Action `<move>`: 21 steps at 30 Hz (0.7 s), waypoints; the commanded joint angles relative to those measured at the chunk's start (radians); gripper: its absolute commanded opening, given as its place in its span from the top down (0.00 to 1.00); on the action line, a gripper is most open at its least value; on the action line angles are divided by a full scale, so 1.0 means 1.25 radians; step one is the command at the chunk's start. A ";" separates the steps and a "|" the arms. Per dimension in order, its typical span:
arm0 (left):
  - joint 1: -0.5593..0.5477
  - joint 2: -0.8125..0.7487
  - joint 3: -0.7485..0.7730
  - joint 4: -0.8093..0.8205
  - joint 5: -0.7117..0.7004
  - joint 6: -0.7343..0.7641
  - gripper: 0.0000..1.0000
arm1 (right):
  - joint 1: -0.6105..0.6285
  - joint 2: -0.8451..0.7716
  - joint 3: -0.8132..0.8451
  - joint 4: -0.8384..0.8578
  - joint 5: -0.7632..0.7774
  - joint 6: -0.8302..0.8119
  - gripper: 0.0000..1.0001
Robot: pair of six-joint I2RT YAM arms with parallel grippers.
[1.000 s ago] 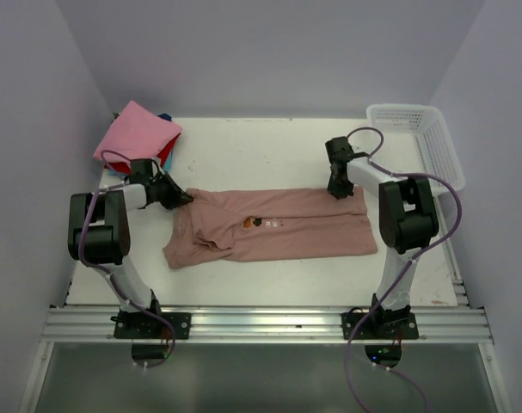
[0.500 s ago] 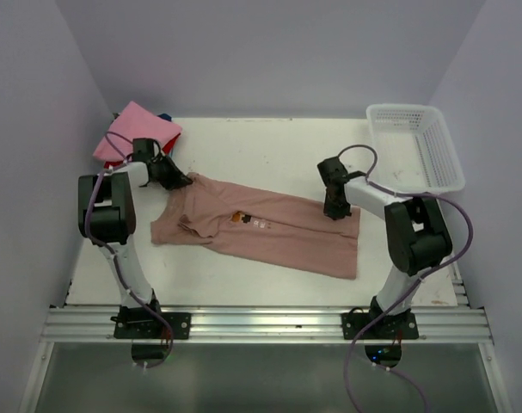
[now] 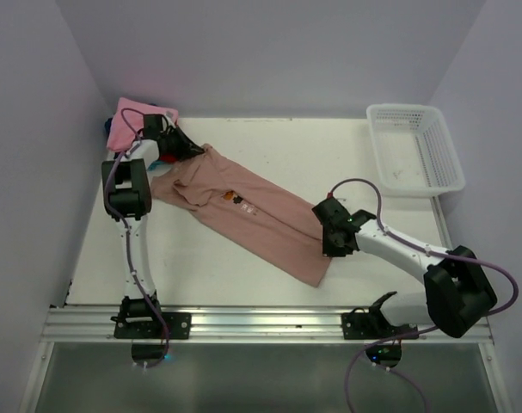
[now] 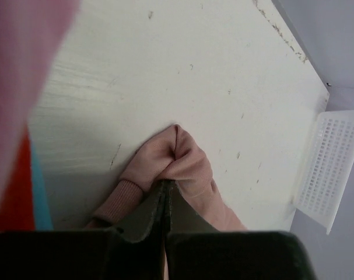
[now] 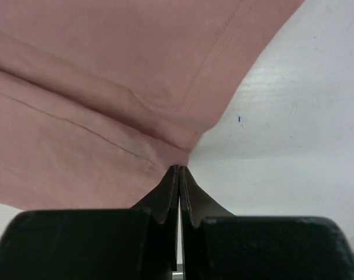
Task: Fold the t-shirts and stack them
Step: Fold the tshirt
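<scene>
The dusty-pink t-shirt [image 3: 248, 211] lies stretched slantwise across the table, from the far left down to the near middle, its small chest print facing up. My left gripper [image 3: 190, 151] is shut on the bunched cloth [image 4: 177, 160] by the ribbed collar, at the far-left end. My right gripper [image 3: 327, 243] is shut on the middle of the hem at the near end. Behind the left gripper sits a pile of folded t-shirts [image 3: 127, 127], bright pink on top, with red and blue edges [image 4: 22, 192] showing beside it in the left wrist view.
A white plastic lattice basket [image 3: 415, 151] stands at the far right corner, its edge [image 4: 331, 169] also in the left wrist view. Purple walls close in the left, back and right. The metal rail with both arm bases [image 3: 261, 325] runs along the near edge.
Both grippers kept their hold while the shirt swung: the left end went back toward the folded pile, the right end came near and left. The shirt turned from level to diagonal.
</scene>
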 commanded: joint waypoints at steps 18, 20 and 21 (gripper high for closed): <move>-0.033 -0.233 -0.398 0.116 0.020 0.003 1.00 | -0.066 0.316 0.392 0.020 0.184 -0.103 1.00; -0.033 -0.224 -0.386 0.104 0.025 0.013 1.00 | -0.067 0.377 0.427 0.021 0.180 -0.106 1.00; -0.033 -0.222 -0.382 0.091 0.021 0.017 1.00 | -0.067 0.391 0.431 0.022 0.169 -0.104 1.00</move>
